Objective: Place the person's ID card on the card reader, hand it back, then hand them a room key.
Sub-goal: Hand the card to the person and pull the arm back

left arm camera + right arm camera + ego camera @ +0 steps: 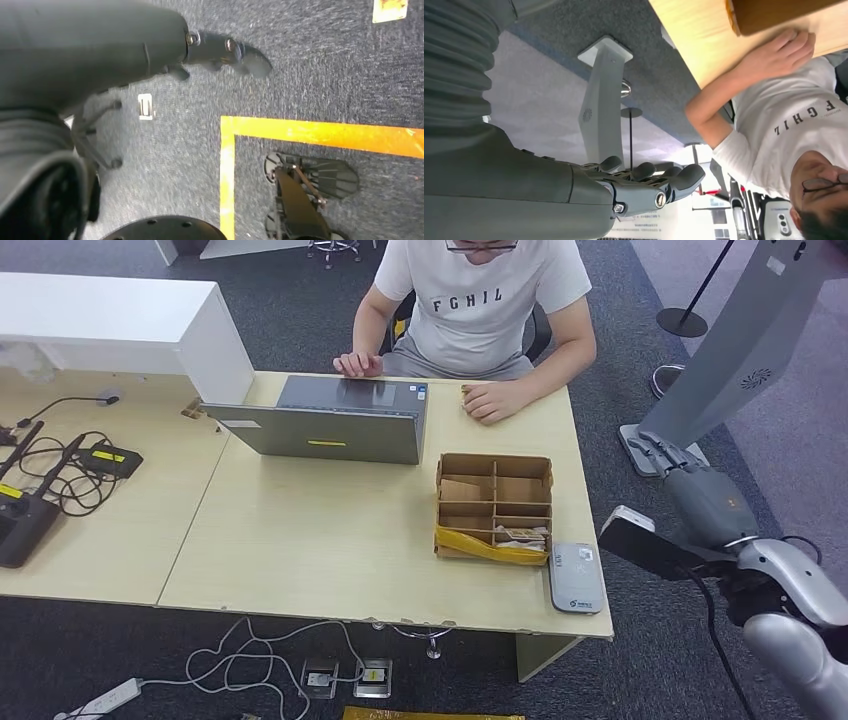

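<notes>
Sprawling at the left end of the pale wooden bench point(300, 550) are black cables and a black router point(25, 525), with a white raised counter block point(110, 320) behind them. Next comes an open grey laptop point(335, 420), and behind it a seated person in a white printed T-shirt point(480, 300) rests both hands on the bench edge. Right of the laptop stands a brown cardboard divider box point(493, 505) with yellow tape along its front; some small items lie in its near right compartment, too small to identify. Just beside its right corner lies the flat grey card reader point(576, 577). Off the bench's right edge, the right hand point(680, 465) hovers with fingers extended, holding nothing. The left hand point(220, 52) hangs over dark carpet, empty, fingers loosely straight.
</notes>
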